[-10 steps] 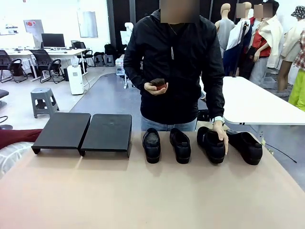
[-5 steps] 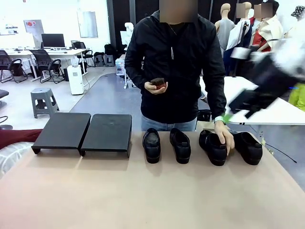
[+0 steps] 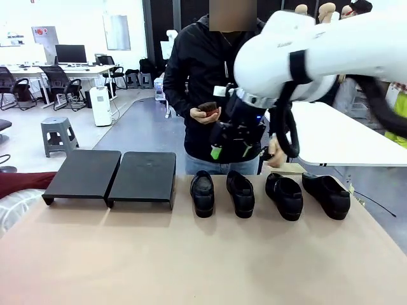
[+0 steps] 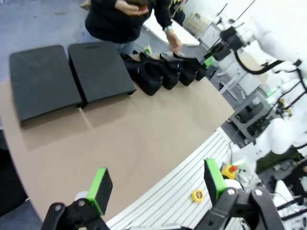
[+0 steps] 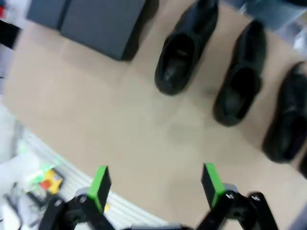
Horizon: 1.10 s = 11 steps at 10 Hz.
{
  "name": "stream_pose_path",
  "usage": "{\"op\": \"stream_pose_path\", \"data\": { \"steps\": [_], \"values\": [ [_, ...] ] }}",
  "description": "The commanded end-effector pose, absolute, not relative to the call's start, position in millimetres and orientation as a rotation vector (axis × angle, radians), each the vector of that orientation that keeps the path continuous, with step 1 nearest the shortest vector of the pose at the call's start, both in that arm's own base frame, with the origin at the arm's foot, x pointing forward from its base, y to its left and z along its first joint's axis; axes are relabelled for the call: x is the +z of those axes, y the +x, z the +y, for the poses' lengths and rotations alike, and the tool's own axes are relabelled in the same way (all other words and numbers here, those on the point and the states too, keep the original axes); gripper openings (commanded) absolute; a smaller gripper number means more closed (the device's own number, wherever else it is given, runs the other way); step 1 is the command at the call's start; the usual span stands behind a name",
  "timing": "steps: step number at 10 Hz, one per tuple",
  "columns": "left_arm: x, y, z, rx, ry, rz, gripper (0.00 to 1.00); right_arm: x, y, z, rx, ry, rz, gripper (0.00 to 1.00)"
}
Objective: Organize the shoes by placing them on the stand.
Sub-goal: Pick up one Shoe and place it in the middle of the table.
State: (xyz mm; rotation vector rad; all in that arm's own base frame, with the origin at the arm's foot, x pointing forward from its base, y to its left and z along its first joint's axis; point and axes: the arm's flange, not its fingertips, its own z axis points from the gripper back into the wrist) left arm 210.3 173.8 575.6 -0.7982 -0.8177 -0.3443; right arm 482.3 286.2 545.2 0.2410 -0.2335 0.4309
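Four shoes (image 3: 240, 192) on table (image 3: 191, 254) beside stand (image 3: 143, 176), left end effector (image 4: 156, 181) wide, right end effector (image 5: 153, 184) wide

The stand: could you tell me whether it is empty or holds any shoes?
Empty. Both platforms of the stand are bare; all four shoes stand in a row on the table beside it.

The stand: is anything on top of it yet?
No. Both platforms of the stand show bare tops; all four shoes sit on the table beside it. Underneath is hidden.
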Motion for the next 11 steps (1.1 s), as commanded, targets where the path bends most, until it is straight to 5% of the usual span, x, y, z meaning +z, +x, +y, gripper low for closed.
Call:
{"op": "stream_pose_path", "data": {
  "steps": [1,4,11],
  "values": [
    [576.6,209.8,173.9,-0.364,-0.805,-0.832,1.0,540.7,504.4,301.2,0.42,0.227,-0.261,1.0],
    [576.6,209.8,173.9,-0.364,-0.805,-0.832,1.0,545.2,482.3,286.2,0.431,0.241,-0.234,1.0],
    [576.6,209.8,173.9,-0.364,-0.805,-0.832,1.0,451.9,611.8,335.1,0.194,0.107,-0.191,1.0]
  ]
}}
